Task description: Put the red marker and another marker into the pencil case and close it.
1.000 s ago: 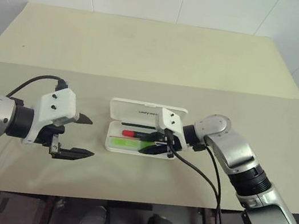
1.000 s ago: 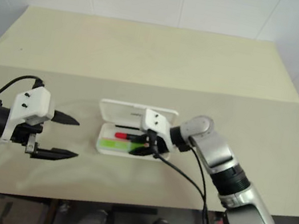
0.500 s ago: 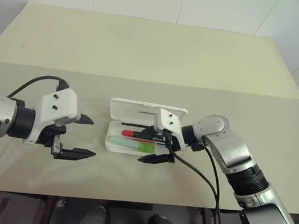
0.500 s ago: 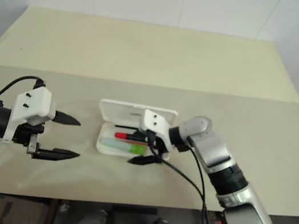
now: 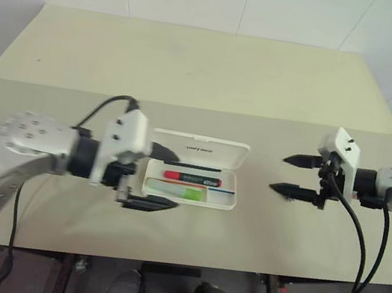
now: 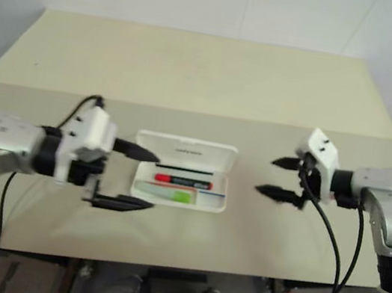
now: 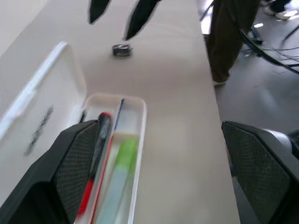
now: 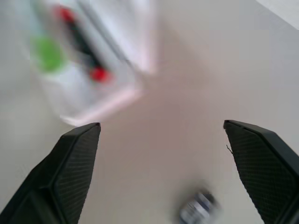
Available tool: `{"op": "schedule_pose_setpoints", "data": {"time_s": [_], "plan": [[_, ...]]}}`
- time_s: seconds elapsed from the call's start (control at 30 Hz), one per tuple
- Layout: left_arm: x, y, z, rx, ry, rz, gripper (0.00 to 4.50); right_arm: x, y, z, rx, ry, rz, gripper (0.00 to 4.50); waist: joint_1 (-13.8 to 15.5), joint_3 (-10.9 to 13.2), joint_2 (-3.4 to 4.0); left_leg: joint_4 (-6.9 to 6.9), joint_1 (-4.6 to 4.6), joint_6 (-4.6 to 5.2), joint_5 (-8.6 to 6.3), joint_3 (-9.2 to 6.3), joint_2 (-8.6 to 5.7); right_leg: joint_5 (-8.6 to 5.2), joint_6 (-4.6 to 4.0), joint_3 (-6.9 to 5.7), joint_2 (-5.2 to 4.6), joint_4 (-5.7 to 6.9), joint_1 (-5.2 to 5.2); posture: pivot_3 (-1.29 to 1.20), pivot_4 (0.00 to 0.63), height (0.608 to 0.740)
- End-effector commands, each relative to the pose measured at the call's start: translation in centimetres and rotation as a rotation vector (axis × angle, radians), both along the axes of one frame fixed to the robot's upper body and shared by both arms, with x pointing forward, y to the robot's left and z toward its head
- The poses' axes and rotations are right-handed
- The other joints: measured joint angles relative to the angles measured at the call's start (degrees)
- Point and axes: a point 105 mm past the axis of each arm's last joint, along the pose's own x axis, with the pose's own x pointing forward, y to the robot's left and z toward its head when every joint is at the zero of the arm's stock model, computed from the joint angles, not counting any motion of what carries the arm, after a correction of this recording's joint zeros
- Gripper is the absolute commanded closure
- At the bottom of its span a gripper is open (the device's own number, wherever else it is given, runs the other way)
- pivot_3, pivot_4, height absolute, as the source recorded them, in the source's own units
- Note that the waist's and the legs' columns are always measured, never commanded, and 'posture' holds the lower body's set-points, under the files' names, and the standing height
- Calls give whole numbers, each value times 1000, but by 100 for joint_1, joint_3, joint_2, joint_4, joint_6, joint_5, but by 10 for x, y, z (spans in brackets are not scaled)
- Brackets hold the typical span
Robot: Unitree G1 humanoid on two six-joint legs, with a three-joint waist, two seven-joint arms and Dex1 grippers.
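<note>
The white pencil case lies open in the middle of the table, lid folded back. In its tray rest the red marker and, beside it, the lime-green highlighter. My left gripper is open at the case's left end, one finger over the lid and the other in front of the tray. The left wrist view looks along the tray, with the red marker and the highlighter side by side. My right gripper hangs open and empty, well to the right of the case.
A small dark metallic cylinder lies on the table beyond the case's right end, below my right gripper's fingers. The beige table stretches wide behind the case, against white walls.
My right gripper has opened, left the highlighter in the tray and swung away to the right. My left gripper has moved right, up to the case's left end.
</note>
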Motion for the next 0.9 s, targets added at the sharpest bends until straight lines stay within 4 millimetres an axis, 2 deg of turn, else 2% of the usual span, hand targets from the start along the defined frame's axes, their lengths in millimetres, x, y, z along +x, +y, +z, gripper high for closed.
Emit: {"op": "schedule_pose_setpoints", "data": {"time_s": [0.03, 0.1, 0.27, 0.53, 0.67, 0.83, 0.9], "plan": [[2, -10, -4, 21, -23, -11, 0, 3, -8, 0, -11, -28, -81, 51, 2, 1, 2, -3, 0, -3, 2, 0, 2, 0, 0, 0, 3, 2, -1, 0, 150, 740], [7, -19, -9, 40, -44, -12, 0, -3, -7, -9, -11, 10, -92, 51, 22, 2, 5, -4, -3, -4, 3, 0, 3, 0, 0, -1, 4, 3, -5, 0, 150, 740], [20, -30, -18, 64, -100, 16, 0, -3, -12, -21, -3, 51, -192, 51, 33, 2, 5, 15, -3, -1, 3, -2, -1, 2, 4, -2, 0, 1, 5, 0, 150, 740], [25, -32, -21, 74, -134, 30, 0, -6, -8, -45, -37, 129, -260, 51, 37, 2, 6, 4, -5, -1, 3, -5, 0, 2, 4, -5, 1, -8, 4, 0, 150, 740], [25, -29, -21, 75, -141, 41, 0, -3, -8, -51, -41, 145, -292, 977, 33, 1, 6, 10, -3, -1, 3, -6, 1, 2, 4, -5, 2, -3, 5, 0, 150, 740], [27, -25, -20, 78, -148, 57, 0, 0, -5, -46, -39, 134, -286, 2703, 29, 1, 6, 8, -4, -1, 3, -6, 1, 2, 4, -5, 2, -5, 5, 0, 150, 740], [26, -25, -19, 76, -150, 59, 0, -2, -3, -39, -49, 128, -250, 3483, 29, 1, 6, 11, -3, -1, 3, -6, 1, 2, 4, -5, 2, -2, 5, 0, 150, 740]]}}
